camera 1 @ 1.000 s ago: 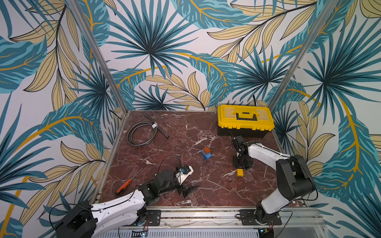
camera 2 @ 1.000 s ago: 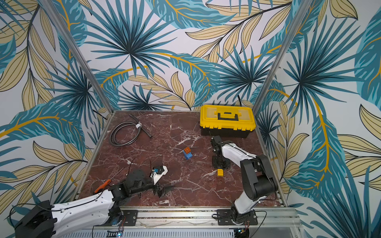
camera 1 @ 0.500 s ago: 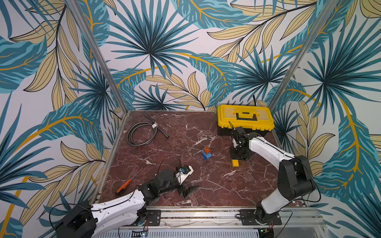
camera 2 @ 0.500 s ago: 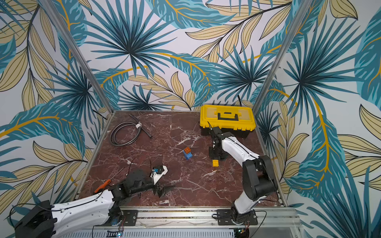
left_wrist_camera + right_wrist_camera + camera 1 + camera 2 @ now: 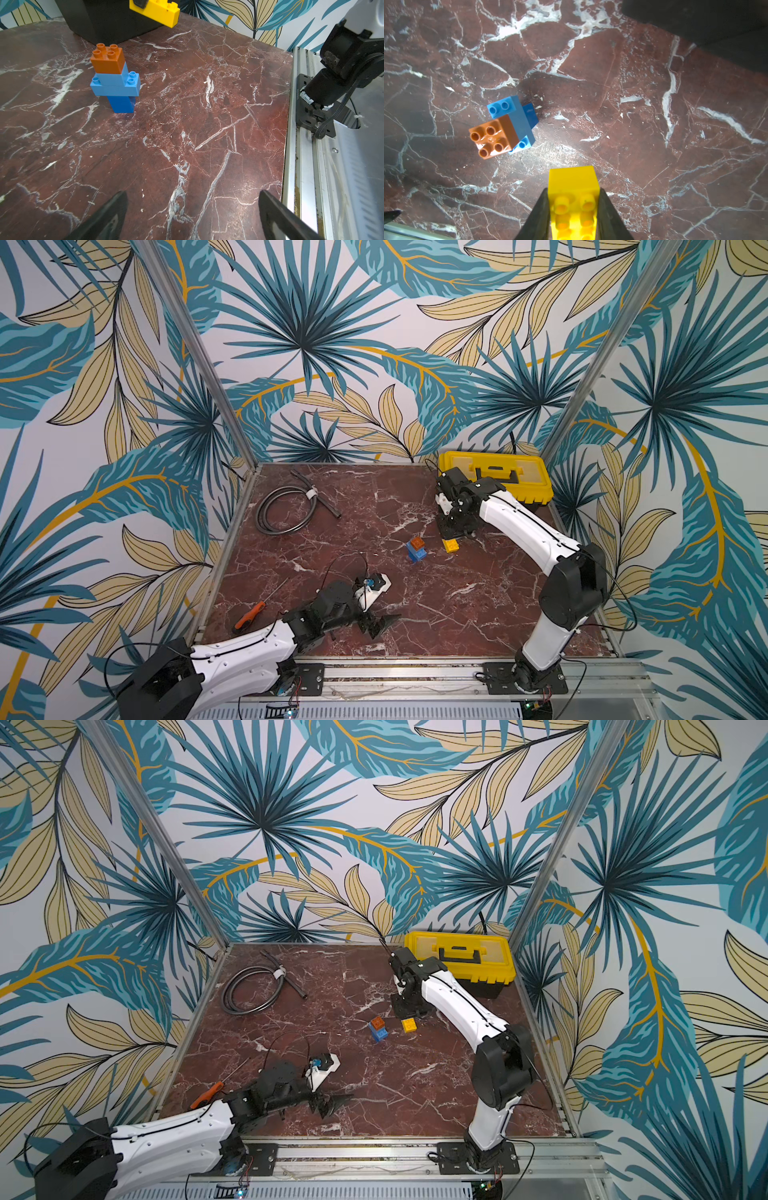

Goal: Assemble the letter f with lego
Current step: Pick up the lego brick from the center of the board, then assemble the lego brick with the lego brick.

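Right gripper [image 5: 573,190] pinches long yellow studded plastic brick [image 5: 572,180] aloft just beside orange-topped blue brick stack [image 5: 494,135], long axis roughly parallel to its crossbar [image 5: 520,122]; left gripper [image 5: 192,193] gapes empty, farther off.

Red marble table [image 5: 457,605], brick stack [image 5: 417,549], yellow toolbox [image 5: 532,481], coiled hose [image 5: 259,512], screwdriver [image 5: 249,615]

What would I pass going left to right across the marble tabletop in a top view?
In order: coiled black hose, left gripper, stack of blue and orange plastic bricks, long yellow plastic brick clamped in the right gripper.
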Available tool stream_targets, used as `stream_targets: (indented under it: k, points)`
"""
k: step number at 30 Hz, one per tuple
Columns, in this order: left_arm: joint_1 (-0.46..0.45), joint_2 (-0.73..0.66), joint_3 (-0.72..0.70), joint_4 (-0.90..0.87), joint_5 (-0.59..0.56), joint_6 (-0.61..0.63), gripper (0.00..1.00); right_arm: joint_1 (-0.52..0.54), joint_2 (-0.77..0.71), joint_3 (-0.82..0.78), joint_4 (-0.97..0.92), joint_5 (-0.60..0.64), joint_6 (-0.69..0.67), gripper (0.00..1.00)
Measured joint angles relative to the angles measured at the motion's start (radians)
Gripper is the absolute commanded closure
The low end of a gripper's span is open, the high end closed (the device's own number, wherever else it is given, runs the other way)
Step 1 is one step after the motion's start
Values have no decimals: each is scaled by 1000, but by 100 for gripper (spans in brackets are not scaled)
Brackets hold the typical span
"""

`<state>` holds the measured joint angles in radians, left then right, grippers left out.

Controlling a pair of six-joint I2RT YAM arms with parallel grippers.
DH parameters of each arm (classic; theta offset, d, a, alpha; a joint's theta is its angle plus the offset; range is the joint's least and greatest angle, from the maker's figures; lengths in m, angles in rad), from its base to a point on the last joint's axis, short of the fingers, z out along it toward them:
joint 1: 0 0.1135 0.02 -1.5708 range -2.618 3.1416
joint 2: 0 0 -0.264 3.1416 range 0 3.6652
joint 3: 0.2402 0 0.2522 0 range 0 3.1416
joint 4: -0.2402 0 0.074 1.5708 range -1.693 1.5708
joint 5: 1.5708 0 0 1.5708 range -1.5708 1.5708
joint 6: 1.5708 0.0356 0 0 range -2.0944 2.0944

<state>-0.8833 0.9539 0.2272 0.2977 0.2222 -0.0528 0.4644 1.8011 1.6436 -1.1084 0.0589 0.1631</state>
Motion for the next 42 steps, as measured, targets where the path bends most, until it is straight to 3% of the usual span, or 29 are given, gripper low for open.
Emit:
stream_targets:
  k: [18,42]
  points:
    - [0,-24,0,0,-8,-5,1,119,227,333,-198,62,-68,74]
    - [0,-24,0,0,-27,-6,0,207,335,457,-280,92,-75,74]
